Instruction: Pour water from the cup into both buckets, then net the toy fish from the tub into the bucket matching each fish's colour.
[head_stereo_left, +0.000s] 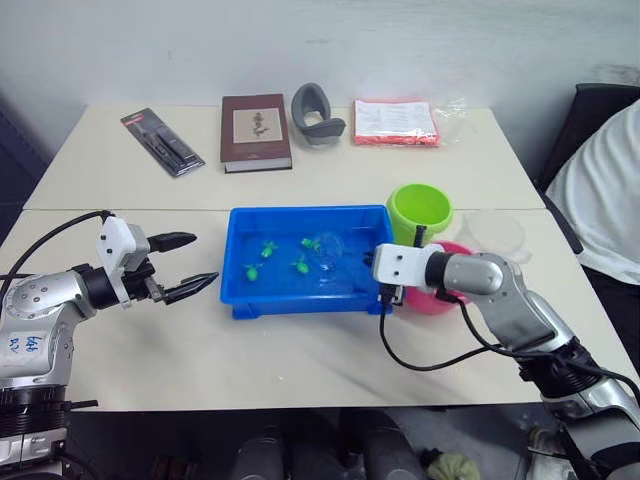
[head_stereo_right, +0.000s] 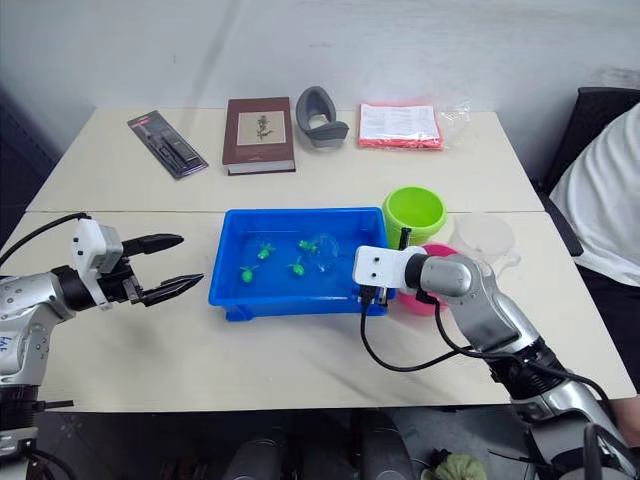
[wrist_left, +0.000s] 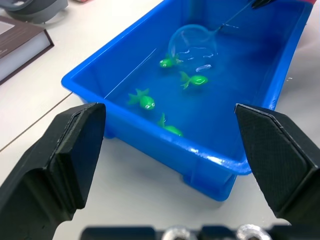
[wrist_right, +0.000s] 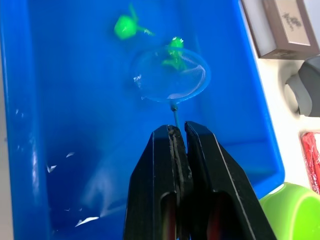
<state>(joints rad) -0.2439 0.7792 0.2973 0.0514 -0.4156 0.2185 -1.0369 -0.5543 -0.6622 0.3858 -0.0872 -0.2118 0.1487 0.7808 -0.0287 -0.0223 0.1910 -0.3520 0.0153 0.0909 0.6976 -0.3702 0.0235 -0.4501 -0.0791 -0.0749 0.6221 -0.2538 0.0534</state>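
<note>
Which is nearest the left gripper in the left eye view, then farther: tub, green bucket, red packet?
1. The tub, just right of the left gripper.
2. The green bucket, beyond the tub's far right corner.
3. The red packet, far table edge.

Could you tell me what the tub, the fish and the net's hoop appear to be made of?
The tub looks like glossy moulded blue plastic, with highlights along its rim. The four green fish seem to be shiny hard plastic. The net has a pale blue rim, likely plastic, around fine translucent mesh.

Left pincer (head_stereo_left: 185, 265) spread wide; right pincer (wrist_right: 179, 131) pinched closed, arm reaching inward.
</note>
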